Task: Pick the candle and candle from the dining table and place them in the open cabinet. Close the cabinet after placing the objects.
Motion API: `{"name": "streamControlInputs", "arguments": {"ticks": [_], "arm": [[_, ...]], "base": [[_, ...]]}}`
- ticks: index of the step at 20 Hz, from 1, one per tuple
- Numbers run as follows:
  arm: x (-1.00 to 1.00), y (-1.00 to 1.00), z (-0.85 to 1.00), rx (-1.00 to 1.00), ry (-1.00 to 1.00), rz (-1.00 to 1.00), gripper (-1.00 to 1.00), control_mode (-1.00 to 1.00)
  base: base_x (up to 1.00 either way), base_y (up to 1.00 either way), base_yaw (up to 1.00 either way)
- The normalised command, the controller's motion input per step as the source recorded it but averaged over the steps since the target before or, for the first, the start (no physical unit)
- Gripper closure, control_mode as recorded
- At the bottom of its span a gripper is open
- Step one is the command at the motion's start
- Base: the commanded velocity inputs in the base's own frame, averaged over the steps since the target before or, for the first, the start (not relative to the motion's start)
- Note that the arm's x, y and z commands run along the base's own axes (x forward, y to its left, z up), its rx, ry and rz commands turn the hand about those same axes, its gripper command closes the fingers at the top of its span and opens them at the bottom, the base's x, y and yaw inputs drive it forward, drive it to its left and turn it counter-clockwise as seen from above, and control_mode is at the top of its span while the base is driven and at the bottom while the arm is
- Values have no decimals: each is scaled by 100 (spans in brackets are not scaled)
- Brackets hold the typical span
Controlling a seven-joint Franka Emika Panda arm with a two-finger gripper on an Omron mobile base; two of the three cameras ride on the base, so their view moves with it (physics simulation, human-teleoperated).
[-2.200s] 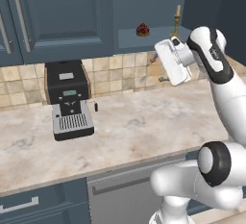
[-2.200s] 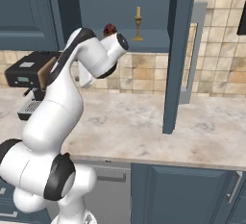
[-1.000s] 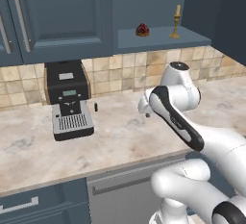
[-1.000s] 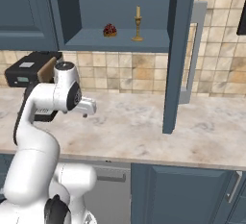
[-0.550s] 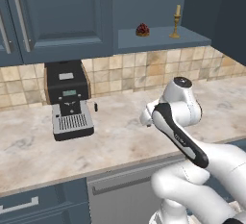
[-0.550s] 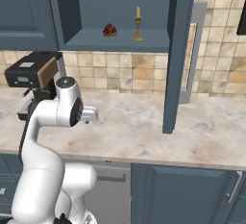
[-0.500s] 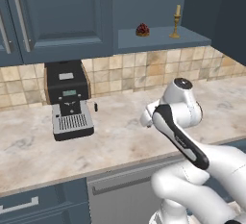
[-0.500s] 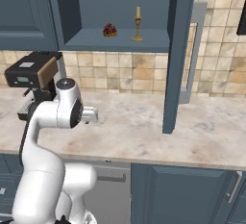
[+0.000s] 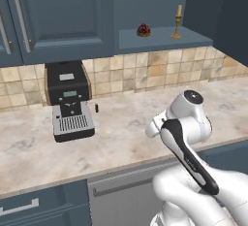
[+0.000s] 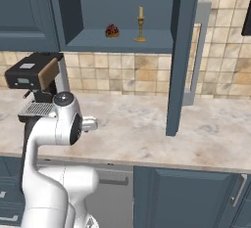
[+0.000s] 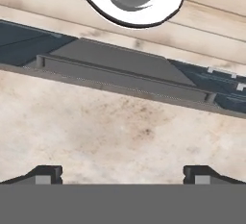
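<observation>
Arm folded lower since earlier — gripper (image 11: 123, 172) open, candle (image 10: 140, 24) in cabinet (image 10: 120, 40).

The hand (image 11: 123, 174) is seen with its two dark fingertips (image 11: 44, 174) set wide apart above the beige marbled desk (image 11: 110, 131), beyond whose edge a grey panel with a long bar handle (image 11: 120, 76) is shown.

Inside the open dark blue-grey wall cabinet (image 10: 117, 38) we see the thin cream candle on its brass candlestick (image 10: 140, 25) standing right of the small dark red round lump (image 10: 112, 30), both well above our fingertips (image 11: 44, 175); the black coffee machine (image 9: 69, 100) sits on the marbled counter (image 10: 137, 129) beneath.
</observation>
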Motion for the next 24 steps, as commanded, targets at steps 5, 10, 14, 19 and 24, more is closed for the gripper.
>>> {"name": "streamControlInputs", "arguments": {"ticks": [5, 10, 14, 19, 24], "arm": [[-20, 0, -11, 0, -4, 4, -100, 100], [0, 0, 0, 0, 0, 0, -100, 100], [0, 0, 0, 0, 0, 0, -100, 100], [0, 0, 0, 0, 0, 0, -100, 100], [0, 0, 0, 0, 0, 0, -100, 100]], "base": [[-27, 0, 2], [-73, 15, 0], [-32, 43, -13], [0, 64, -49], [-8, 69, -62]]}}
